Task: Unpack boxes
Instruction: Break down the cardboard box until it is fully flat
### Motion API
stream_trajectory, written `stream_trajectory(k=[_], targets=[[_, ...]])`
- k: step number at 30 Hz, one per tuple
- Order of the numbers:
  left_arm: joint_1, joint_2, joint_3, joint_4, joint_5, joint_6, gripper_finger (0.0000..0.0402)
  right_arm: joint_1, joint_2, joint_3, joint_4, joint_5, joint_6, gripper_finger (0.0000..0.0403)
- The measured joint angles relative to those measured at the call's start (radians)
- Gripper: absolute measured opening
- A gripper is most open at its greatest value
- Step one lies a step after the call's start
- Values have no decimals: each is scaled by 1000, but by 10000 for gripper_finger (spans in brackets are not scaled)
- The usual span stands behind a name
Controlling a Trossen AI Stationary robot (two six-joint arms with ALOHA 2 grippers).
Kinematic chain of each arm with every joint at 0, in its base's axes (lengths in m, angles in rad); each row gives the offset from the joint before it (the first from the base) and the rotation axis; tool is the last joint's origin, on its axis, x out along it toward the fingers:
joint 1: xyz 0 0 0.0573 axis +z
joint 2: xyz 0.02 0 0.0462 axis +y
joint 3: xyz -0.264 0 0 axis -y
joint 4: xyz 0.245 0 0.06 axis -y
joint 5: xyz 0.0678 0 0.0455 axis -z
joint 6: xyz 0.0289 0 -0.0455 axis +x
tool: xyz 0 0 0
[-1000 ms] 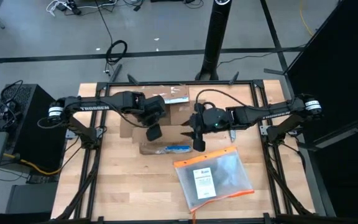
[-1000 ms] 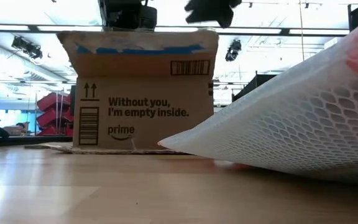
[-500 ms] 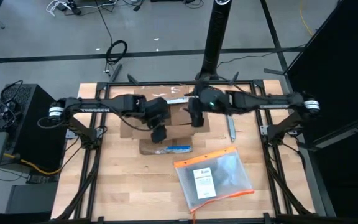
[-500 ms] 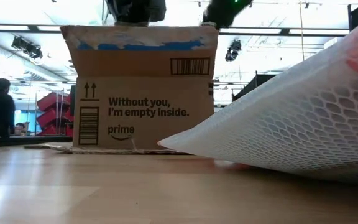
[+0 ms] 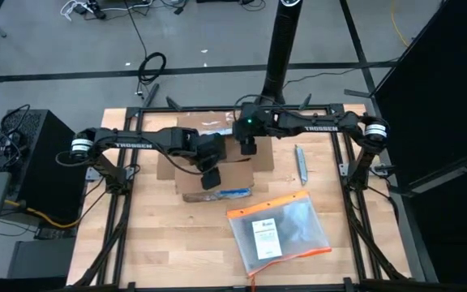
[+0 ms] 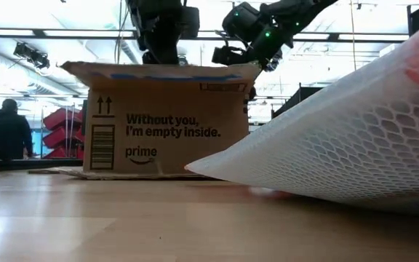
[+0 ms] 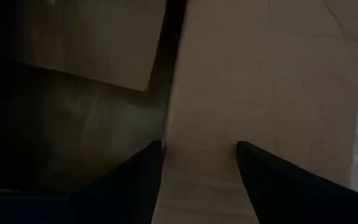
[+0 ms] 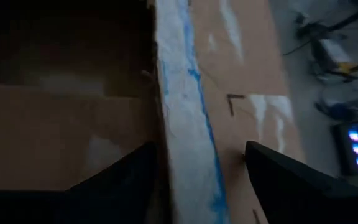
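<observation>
The brown cardboard box (image 6: 166, 124) stands on its base at the back middle of the table, flaps open. My left gripper (image 7: 197, 149) is open, reaches down from the table's left, and is over the near flap (image 7: 253, 81) beside the dark inside. My right gripper (image 8: 201, 149) comes from the right, slanting down over the box's far side. It is open, with one finger on either side of the far flap's white-and-blue taped edge (image 8: 182, 124). I see no touch there. My left gripper meets the near flap's inner face (image 7: 204, 168) from above, slanting toward the table's right, with its fingers apart. The fingertips (image 7: 247, 152) hide the spot of contact. The flap leans outward, bent below upright, still joined to the box wall.
A clear pouch with an orange edge (image 5: 280, 229) lies flat near the front right and fills the low view's right side (image 6: 340, 138). A grey tool (image 5: 300, 162) lies right of the box. A person (image 6: 7, 131) stands in the room beyond.
My right gripper has swung from the table's middle toward the far edge and sunk over the box's far flap, rolling as it went. My left gripper has dropped a little. The near flap, upright before, has bent lower, so the box's front looks shorter.
</observation>
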Motion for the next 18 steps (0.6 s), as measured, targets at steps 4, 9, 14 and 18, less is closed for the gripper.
stream_trajectory(k=[4, 9, 14, 18], targets=[[0, 10, 1, -2, -6, -45, 197, -12, -10, 2, 23, 50, -10, 102], [0, 23, 3, -5, -13, -101, 197, -27, -27, 4, 50, 107, -28, 34], [25, 21, 94, -72, -122, -204, 197, -75, -144, 6, 39, 58, -31, 6], [54, 6, 191, -137, -334, -280, 197, -139, -238, 6, -33, -36, 39, 1]])
